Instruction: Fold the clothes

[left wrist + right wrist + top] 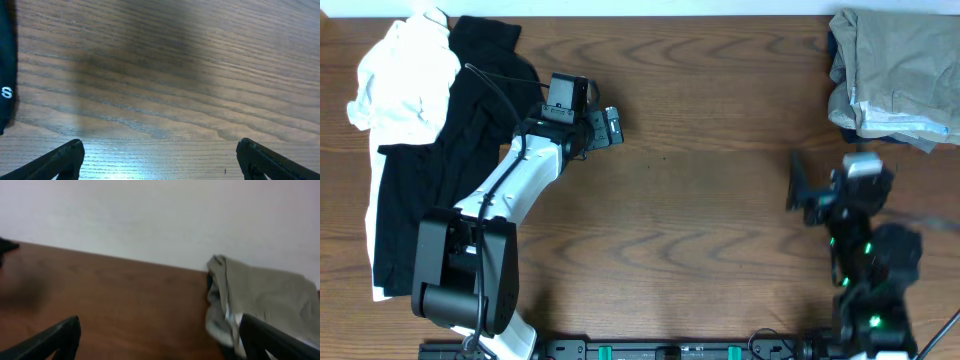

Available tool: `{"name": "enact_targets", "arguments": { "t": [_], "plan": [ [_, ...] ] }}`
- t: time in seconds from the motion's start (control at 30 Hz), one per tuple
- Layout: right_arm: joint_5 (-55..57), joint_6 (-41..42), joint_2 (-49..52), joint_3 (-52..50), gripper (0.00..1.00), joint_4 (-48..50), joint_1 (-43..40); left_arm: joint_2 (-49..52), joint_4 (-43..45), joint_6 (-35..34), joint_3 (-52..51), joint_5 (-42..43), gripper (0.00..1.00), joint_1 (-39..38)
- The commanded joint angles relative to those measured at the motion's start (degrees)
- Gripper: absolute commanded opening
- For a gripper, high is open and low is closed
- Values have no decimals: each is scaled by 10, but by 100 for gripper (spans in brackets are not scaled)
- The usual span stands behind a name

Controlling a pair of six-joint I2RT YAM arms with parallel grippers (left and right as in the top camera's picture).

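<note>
Khaki-beige trousers (900, 70) lie bunched at the table's far right corner, pale lining showing at their lower edge; they also show in the right wrist view (265, 300). A black garment (430, 180) and a white garment (405, 85) lie spread at the far left. A dark edge of the black garment shows in the left wrist view (6, 70). My left gripper (610, 125) is open and empty over bare wood, right of the black garment (159, 160). My right gripper (798, 185) is open and empty, below and left of the trousers (160, 340).
The brown wooden table (700, 220) spreads between the two cloth piles. A white wall (150, 215) stands behind the far edge. A black rail with green fittings (650, 350) runs along the front edge.
</note>
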Motion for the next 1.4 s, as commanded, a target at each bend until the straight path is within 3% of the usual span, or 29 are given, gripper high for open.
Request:
{"name": "enact_targets", "arguments": {
  "t": [0.0, 0.33, 0.63, 0.83, 1.37],
  "plan": [
    [10, 13, -71, -65, 99, 9, 5, 7, -3, 7, 5, -3, 98, 1],
    [49, 74, -196, -193, 99, 18, 15, 7, -3, 7, 5, -3, 98, 1],
    [51, 65, -236, -193, 99, -83, 25, 7, -3, 7, 5, -3, 98, 1],
    [52, 52, -288, -193, 99, -80, 39, 7, -3, 7, 5, -3, 98, 1],
    [53, 52, -289, -193, 99, -79, 43, 7, -2, 7, 5, -3, 98, 1]
  ]
}}
